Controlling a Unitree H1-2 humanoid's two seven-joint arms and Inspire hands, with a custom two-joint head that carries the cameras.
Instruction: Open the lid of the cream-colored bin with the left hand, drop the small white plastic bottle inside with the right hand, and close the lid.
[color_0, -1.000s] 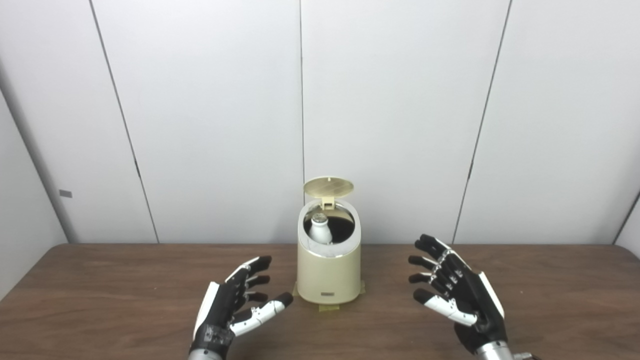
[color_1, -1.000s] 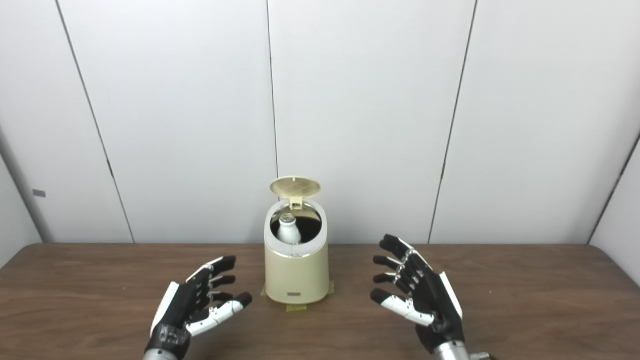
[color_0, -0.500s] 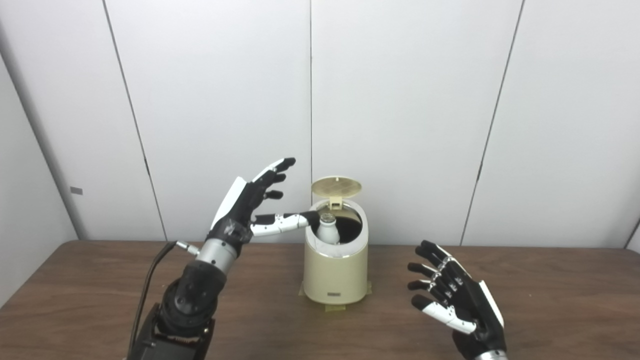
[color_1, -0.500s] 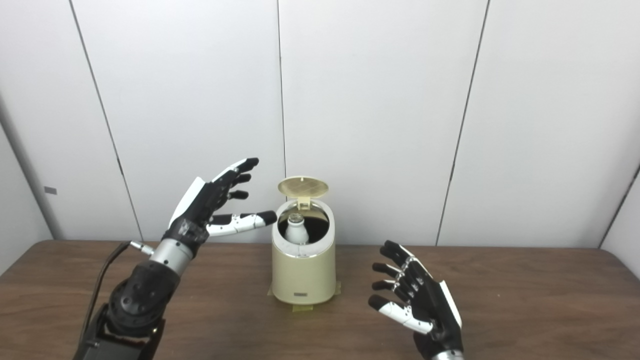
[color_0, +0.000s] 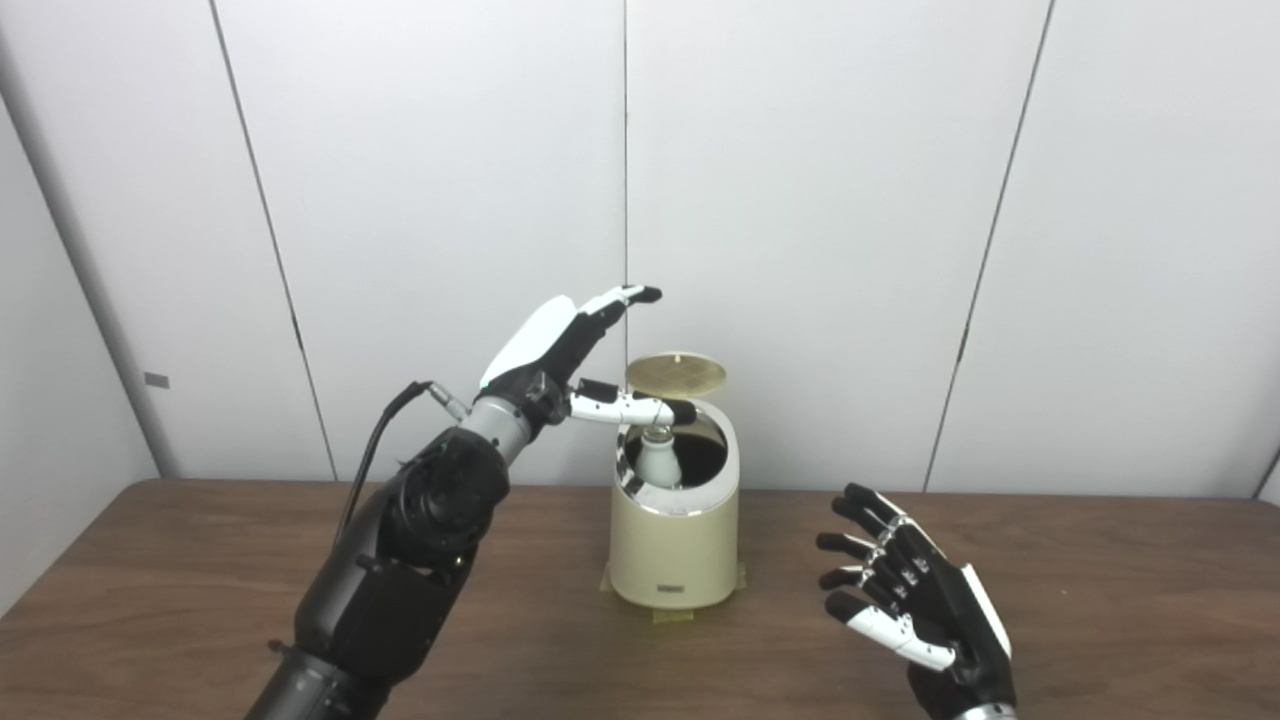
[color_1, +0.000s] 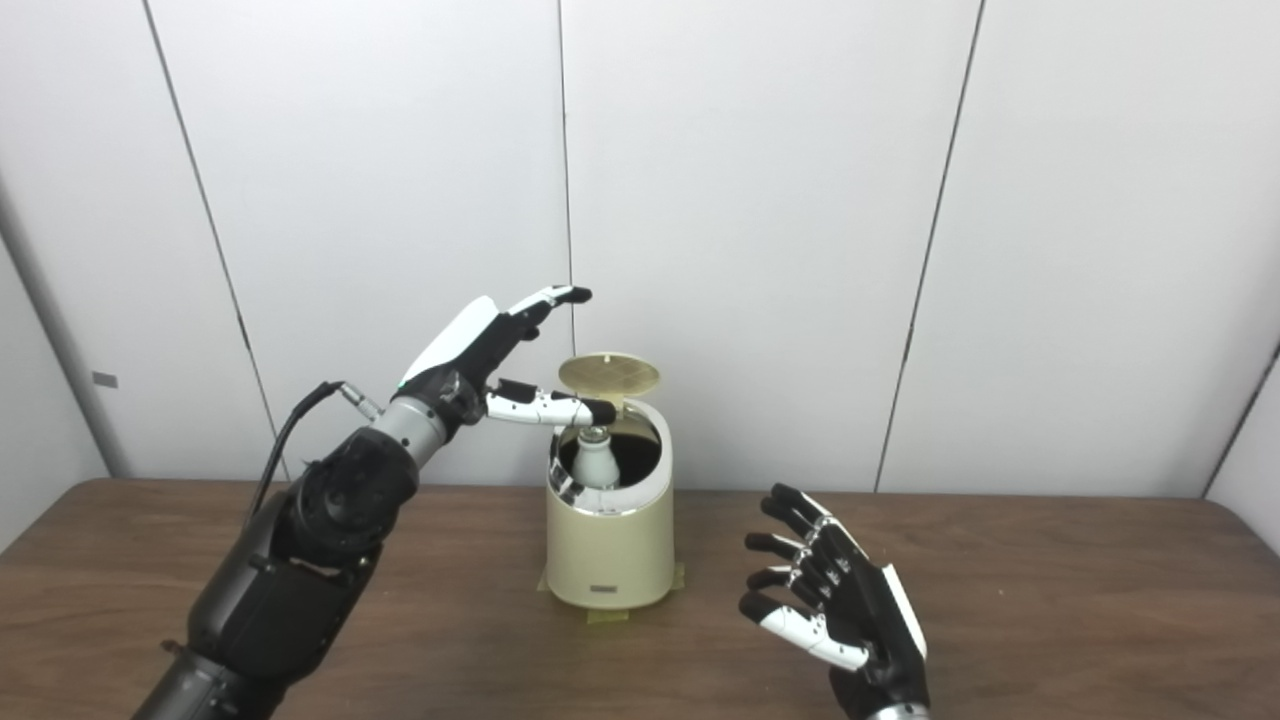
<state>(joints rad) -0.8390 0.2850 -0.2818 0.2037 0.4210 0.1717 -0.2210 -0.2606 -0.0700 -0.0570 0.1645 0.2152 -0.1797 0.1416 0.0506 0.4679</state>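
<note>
Cream-colored bin (color_0: 678, 545) stands at centre frame on the table (color_0: 180, 590), its lid (color_0: 676, 373) hinged up at the back and the small white plastic bottle (color_0: 658, 458) upright inside, cap near the rim. Only closing appears to remain. The risk: if the lid comes down on the bottle's cap it may not latch, and a push from the side could slide the bin despite the tape at its base. The left hand (color_0: 560, 350) is raised at upper left of the bin, released, fingers spread, thumb reaching over the opening; whether it touches the lid is hard to tell. The right hand (color_0: 915, 600) rests low at lower right, spread and empty.
</note>
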